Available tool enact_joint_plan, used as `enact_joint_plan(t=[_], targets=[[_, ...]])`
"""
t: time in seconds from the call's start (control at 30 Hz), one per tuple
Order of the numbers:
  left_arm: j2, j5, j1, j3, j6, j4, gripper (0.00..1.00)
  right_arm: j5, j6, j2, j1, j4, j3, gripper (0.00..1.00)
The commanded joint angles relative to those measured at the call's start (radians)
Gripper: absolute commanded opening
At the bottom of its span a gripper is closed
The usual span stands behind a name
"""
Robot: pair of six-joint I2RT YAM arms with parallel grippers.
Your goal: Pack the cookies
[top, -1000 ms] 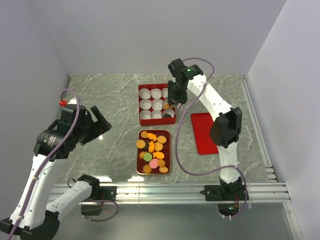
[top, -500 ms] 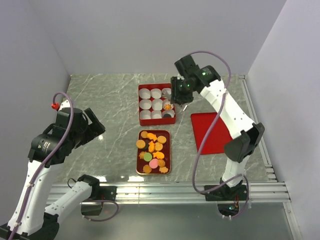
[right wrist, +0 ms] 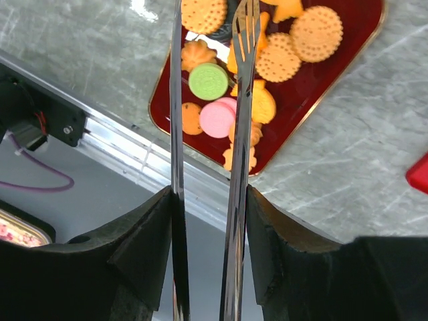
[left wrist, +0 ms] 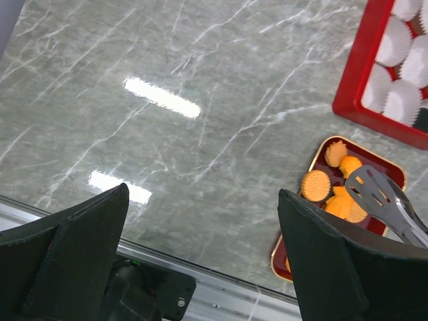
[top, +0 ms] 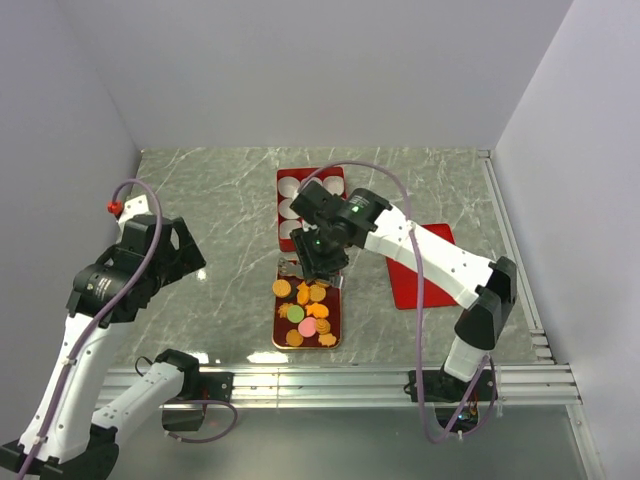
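The cookies [top: 305, 305] lie on a small dark red tray [top: 277, 330]: mostly orange, one green [right wrist: 208, 81], one pink [right wrist: 215, 117]. My right gripper [top: 320, 258] is shut on metal tongs [right wrist: 235, 167] and hangs over the tray's far end. The tong blades are spread and hold nothing, their tips above the orange cookies [right wrist: 277, 57]. My left gripper [top: 185, 250] is open and empty, above bare table to the left of the tray. In the left wrist view [left wrist: 200, 234] it shows the cookies [left wrist: 315, 185] and a tong tip [left wrist: 374, 190].
A red box [top: 290, 200] lined with white paper cups [left wrist: 401, 100] stands beyond the tray, partly hidden by my right arm. A flat red lid [top: 425, 275] lies to the right. A metal rail [top: 350, 385] runs along the near table edge.
My right arm has swung from the red box, near and left, to over the cookie tray with the tongs. My left arm has shifted only slightly.
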Motion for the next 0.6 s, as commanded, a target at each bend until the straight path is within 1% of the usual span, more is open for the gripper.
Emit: enact_joint_plan(t=[0.0,0.1,0.23,0.33,0.37,0.57], targets=[[-0.018,-0.039,-0.001,-0.027,0.035,0.046,0.99,0.015,-0.011,0.036,0.025,0.038,0.05,0.53],[-0.038,-0.036,0.0,-0.054,0.041,0.063,0.99,0.04,-0.028,0.08,0.043,-0.003,0.102,0.53],[-0.05,-0.028,0.0,-0.066,0.035,0.072,0.99,0.051,-0.046,0.113,0.051,-0.029,0.129,0.57],[-0.056,-0.027,0.0,-0.065,0.024,0.063,1.0,0.071,-0.062,0.153,0.069,-0.07,0.185,0.59],[-0.062,-0.03,0.0,-0.065,0.022,0.063,0.99,0.103,-0.071,0.174,0.08,-0.081,0.198,0.59],[-0.093,-0.035,0.0,-0.071,0.021,0.064,0.99,0.138,-0.092,0.232,0.108,-0.133,0.272,0.6]])
